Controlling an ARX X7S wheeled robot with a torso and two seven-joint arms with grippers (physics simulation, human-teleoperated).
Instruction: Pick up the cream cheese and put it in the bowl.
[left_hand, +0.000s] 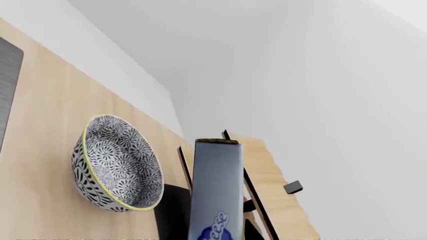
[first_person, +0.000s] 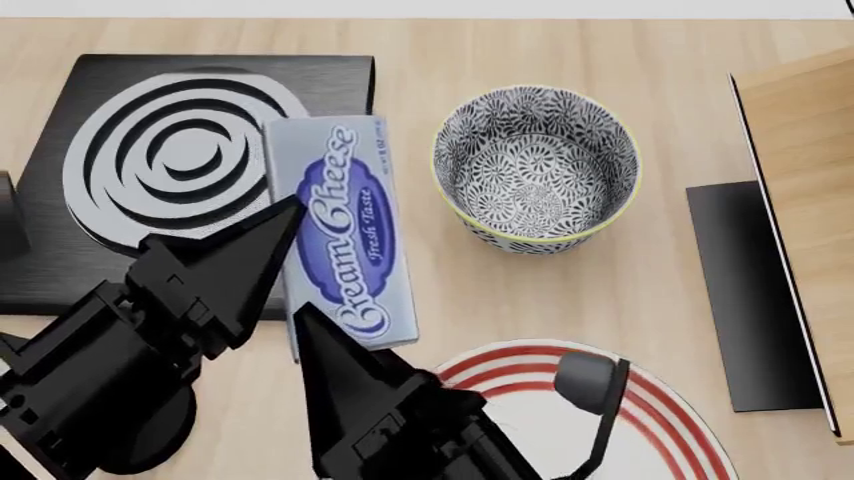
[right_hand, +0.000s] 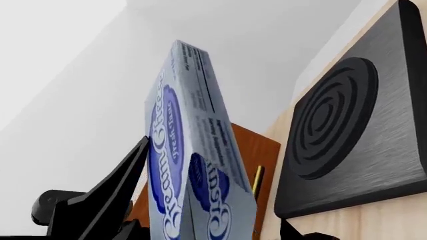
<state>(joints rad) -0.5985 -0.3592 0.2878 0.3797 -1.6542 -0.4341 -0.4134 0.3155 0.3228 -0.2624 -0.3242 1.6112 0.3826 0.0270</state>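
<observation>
The cream cheese (first_person: 344, 230), a silver-grey box with a blue oval label, is lifted off the table, left of the bowl (first_person: 534, 165). My left gripper (first_person: 287, 225) is shut on it. In the left wrist view the box (left_hand: 217, 190) runs out from between the dark jaws (left_hand: 217, 235), with the floral bowl (left_hand: 120, 165) beside it on the table. My right gripper (first_person: 314, 335) is at the box's near end. In the right wrist view the box (right_hand: 193, 150) stands between its jaws (right_hand: 207, 235), with gaps on both sides. The bowl is upright and empty.
A black stove plate (first_person: 187, 150) with grey rings lies at the far left and also shows in the right wrist view (right_hand: 347, 130). A white plate with red rings (first_person: 667, 440) is in front of the bowl. A wooden cabinet (first_person: 801, 200) and a black panel (first_person: 747, 300) are at the right.
</observation>
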